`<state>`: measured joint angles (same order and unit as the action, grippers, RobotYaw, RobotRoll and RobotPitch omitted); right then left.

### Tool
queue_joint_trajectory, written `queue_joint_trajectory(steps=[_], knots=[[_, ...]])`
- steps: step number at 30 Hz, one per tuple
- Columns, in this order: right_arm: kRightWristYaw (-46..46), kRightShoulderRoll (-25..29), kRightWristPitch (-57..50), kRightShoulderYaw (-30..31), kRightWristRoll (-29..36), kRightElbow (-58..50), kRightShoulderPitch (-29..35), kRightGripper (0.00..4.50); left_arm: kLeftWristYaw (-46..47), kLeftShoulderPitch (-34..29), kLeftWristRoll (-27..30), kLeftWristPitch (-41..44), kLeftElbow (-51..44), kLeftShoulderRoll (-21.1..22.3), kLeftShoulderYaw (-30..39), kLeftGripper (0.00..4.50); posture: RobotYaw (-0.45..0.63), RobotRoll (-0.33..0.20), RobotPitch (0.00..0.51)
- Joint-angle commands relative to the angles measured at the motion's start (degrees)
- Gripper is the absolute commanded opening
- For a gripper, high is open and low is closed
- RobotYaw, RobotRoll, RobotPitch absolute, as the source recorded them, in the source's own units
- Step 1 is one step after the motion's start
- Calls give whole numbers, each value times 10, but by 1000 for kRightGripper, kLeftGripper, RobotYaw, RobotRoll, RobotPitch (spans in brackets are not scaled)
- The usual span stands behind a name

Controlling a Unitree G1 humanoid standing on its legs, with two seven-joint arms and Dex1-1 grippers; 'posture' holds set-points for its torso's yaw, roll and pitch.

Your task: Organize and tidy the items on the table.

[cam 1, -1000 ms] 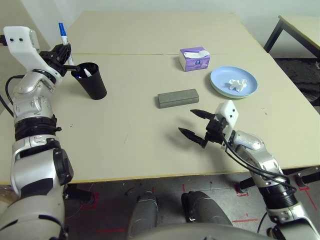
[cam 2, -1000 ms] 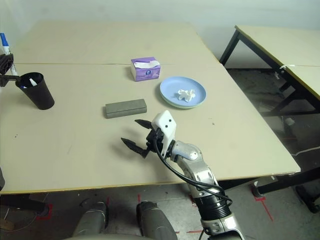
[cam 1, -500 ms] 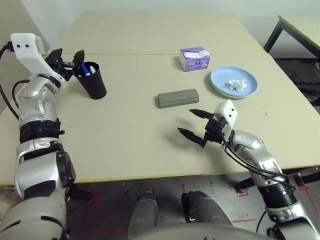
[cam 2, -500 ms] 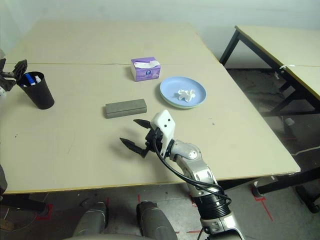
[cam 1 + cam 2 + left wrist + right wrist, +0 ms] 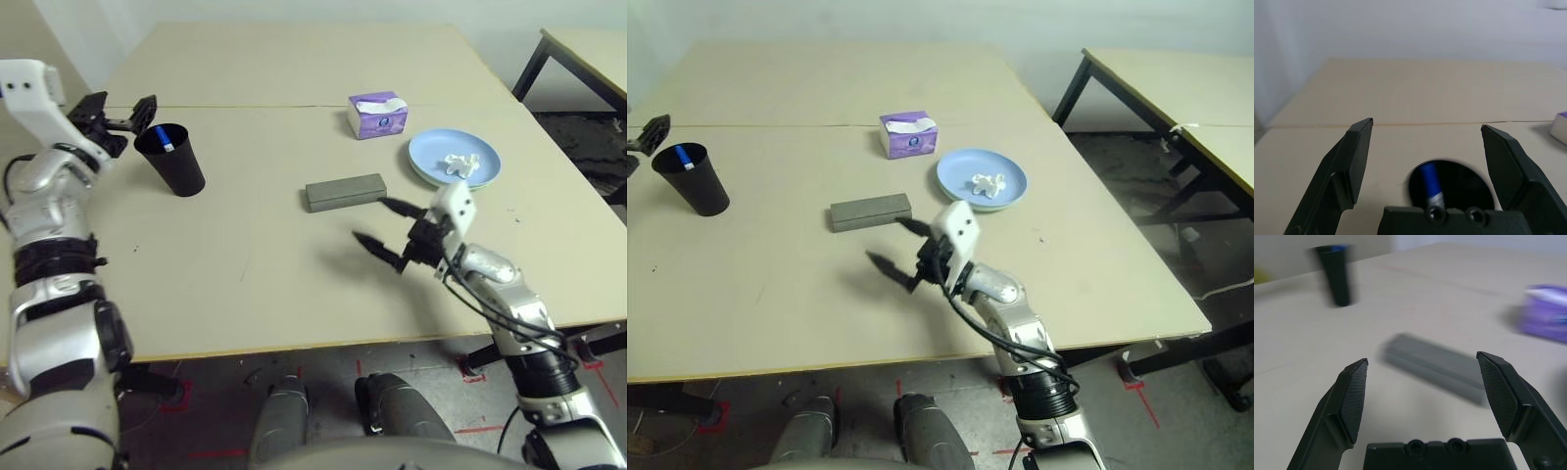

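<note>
Head views: black cup (image 5: 171, 159) stands at the table's (image 5: 245, 274) left side, a blue-capped marker pen (image 5: 164, 139) already inside it, so pens look stowed. Left end effector (image 5: 116, 111) released, fingers spread, just beside the cup rim, holding nothing. Grey glasses case (image 5: 344, 192) lies flat mid-table, closed, not yet put anywhere. Right end effector (image 5: 396, 238) released wide, empty, hovering near the case on its near side, not touching. Light-blue plate (image 5: 454, 159) sits to the right with a crumpled white tissue (image 5: 462, 164) on it; a second plate seems stacked under it, hard to tell. Purple tissue box (image 5: 378, 115) behind the case. Judgement: mostly done; case probably next, tissue maybe still to bin.

Left wrist view: matte black fingers (image 5: 1349, 166) apart, cup (image 5: 1452, 183) mouth a dark round opening below them, blue cap (image 5: 1428, 180) glossy plastic inside.

Right wrist view: textured black pads (image 5: 1354, 396) wide apart, grey oblong case (image 5: 1432, 366) ahead between them, felt-like, boxy with soft edges. Table top is plain beige, matte, with a thin seam.
</note>
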<state>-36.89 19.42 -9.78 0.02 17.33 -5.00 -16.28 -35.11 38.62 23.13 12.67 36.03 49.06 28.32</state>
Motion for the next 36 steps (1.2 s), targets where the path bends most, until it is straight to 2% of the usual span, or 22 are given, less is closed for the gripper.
queue_joint_trajectory(steps=[1,4,7,13,15,21,29,36], knots=[[42,25,17,-69,-5,31,0,4500,-6,-66,65,59,-62,8,79,4482,-20,0,124],[80,57,21,-133,-7,58,8,4500,-3,-150,102,87,-118,2,144,4482,-10,0,129],[125,70,18,-192,0,87,21,4500,16,-227,94,97,-148,-5,162,4482,-1,0,134],[169,68,40,-240,-5,124,58,4500,31,-333,42,94,-195,-33,98,4482,6,0,138],[181,65,37,-245,-4,132,65,4500,23,-342,27,83,-210,-37,70,4482,6,0,138],[189,51,61,-234,-14,145,95,4500,20,-326,12,70,-212,-38,43,4482,0,0,140],[188,40,57,-223,-10,115,102,4500,23,-315,15,84,-223,-28,48,4482,8,0,169],[194,47,55,-229,-13,108,115,4500,31,-311,16,94,-247,-31,45,4482,18,0,165]])
